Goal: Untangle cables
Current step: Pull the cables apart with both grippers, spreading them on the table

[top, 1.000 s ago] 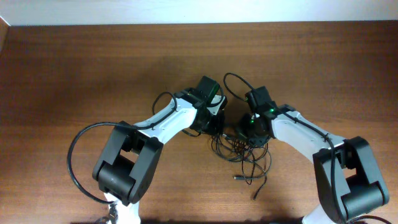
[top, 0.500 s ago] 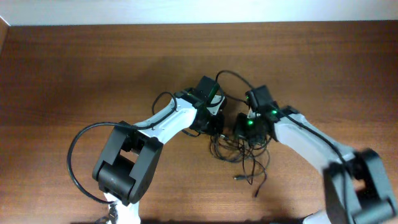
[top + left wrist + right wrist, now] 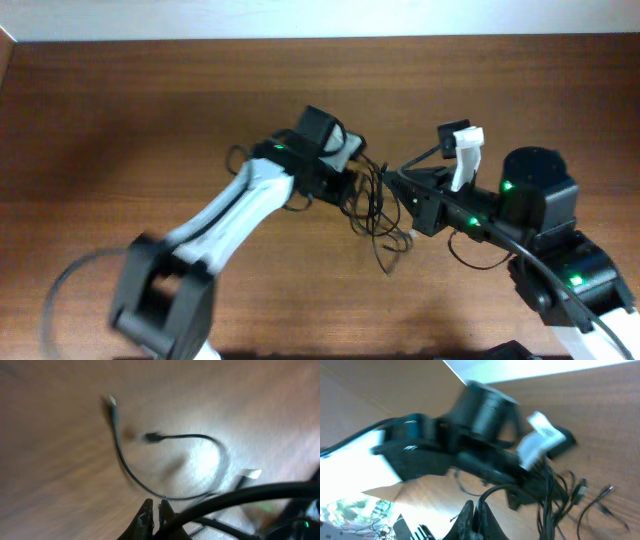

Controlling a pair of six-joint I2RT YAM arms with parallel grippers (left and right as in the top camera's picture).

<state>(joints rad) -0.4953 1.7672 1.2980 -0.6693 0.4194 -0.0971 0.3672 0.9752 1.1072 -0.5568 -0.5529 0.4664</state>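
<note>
Lifted partly off one brown wooden desk [image 3: 120, 100]. Reached over by two white-and-black arms, meeting near the middle. Judged barely under way: thin black flexible cables [image 3: 370, 205] bunched mid-desk between the arms, crossing in loose loops, with all the separating left to do. Impossible to count cords inside the bunch. Two grippers: left gripper [image 3: 156, 507] pinched together, seemingly on one strand; right gripper [image 3: 474, 509] pressed together too, whether on a cord cannot tell. Three plug ends seen from the left wrist.
</note>
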